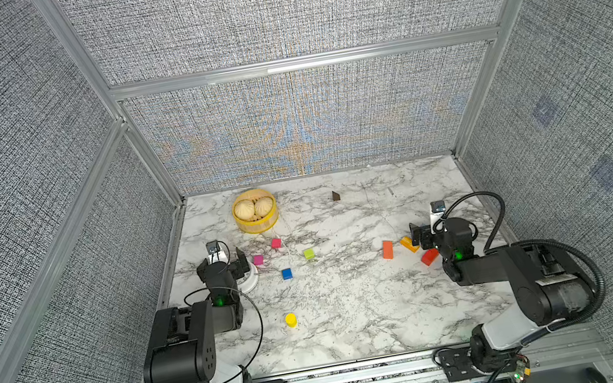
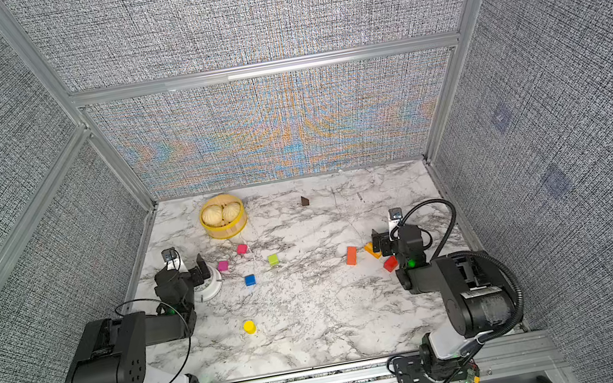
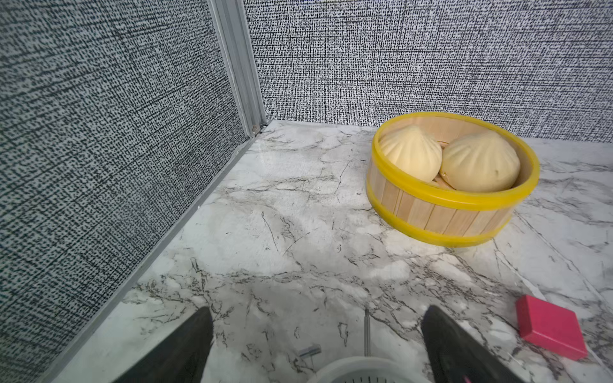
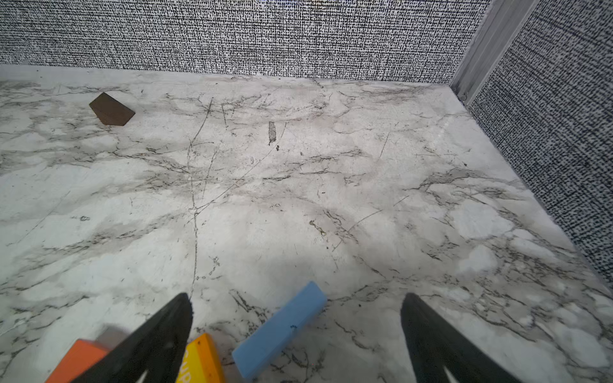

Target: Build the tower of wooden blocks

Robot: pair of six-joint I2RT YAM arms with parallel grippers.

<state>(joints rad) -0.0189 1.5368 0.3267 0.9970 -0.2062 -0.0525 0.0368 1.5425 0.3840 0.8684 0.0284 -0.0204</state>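
Loose wood blocks lie scattered on the marble table; no tower is in view. On the left are a pink cube (image 1: 275, 243), a magenta cube (image 1: 258, 260), a lime cube (image 1: 309, 254), a blue cube (image 1: 287, 273) and a yellow cylinder (image 1: 291, 320). An orange bar (image 1: 387, 249), a yellow block (image 1: 408, 243) and a red block (image 1: 429, 257) lie on the right, a dark brown block (image 1: 335, 195) far back. My left gripper (image 1: 222, 259) hangs open over a white clock (image 1: 250, 280). My right gripper (image 4: 296, 295) is open above a light blue bar (image 4: 282, 328).
A round yellow basket (image 1: 258, 226) with two buns stands at the back left. Textured walls and metal rails close the table on three sides. The left arm's black cable loops over the table's front left.
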